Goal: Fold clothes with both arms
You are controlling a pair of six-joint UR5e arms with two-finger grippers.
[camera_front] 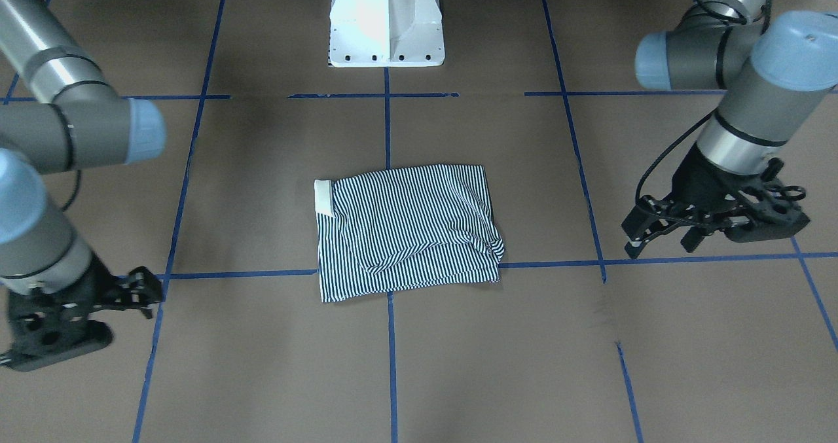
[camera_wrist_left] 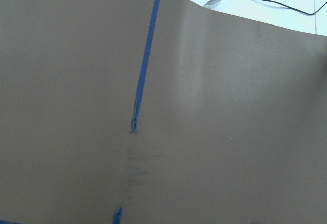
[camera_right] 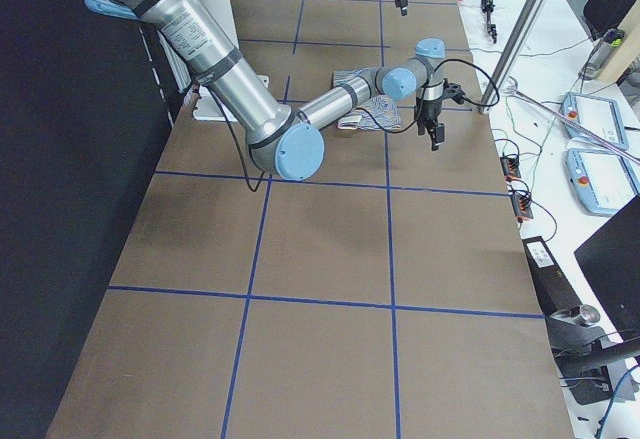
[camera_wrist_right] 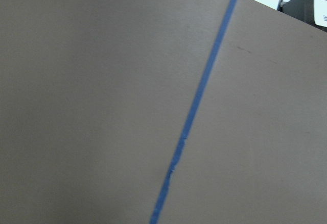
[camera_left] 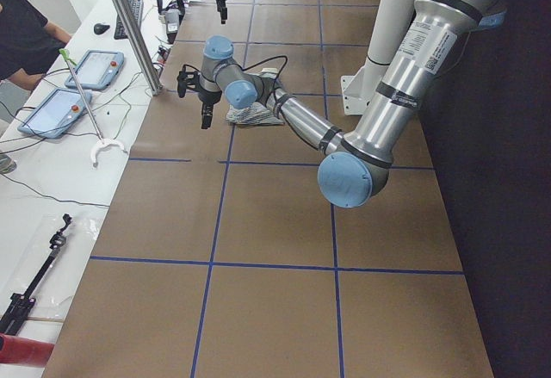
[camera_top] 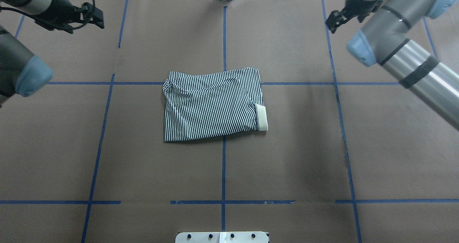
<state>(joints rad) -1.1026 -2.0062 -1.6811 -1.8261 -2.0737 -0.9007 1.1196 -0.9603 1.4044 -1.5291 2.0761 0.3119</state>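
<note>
Judging from the lie of the cloth: at the last step, or just past it. Folded down to a compact block, the shirt (camera_top: 211, 104), with neither gripper touching it. Probably nothing left but a check and, if wanted, a tidy-up. Would call for coming in from both sides toward the counter's middle, pinching the bunched side low and flat, and drawing it smooth without dragging the layers out of square.

Lying at the middle of the counter (camera_top: 287, 164), well apart from every edge, over a crossing of the blue tape (camera_top: 223, 171) lines. Thin navy-and-white stripes all over; several layers, slightly askew, so not quite a true rectangle. Puckered and rumpled on the side toward the counter's left edge, with a slanting crease near the far side; flatter toward the right. Peeking out at the stack's near right corner, a strip of cream collar (camera_top: 261, 117). No placket, buttons or logo to be seen.

Hanging over the counter near its far edge, toward the left end, the left gripper (camera_front: 660, 247): spread and empty. Near the same edge toward the right end, the right gripper (camera_top: 331, 22): empty too, and spread. Mostly bare counter and tape in both wrist views.
</note>
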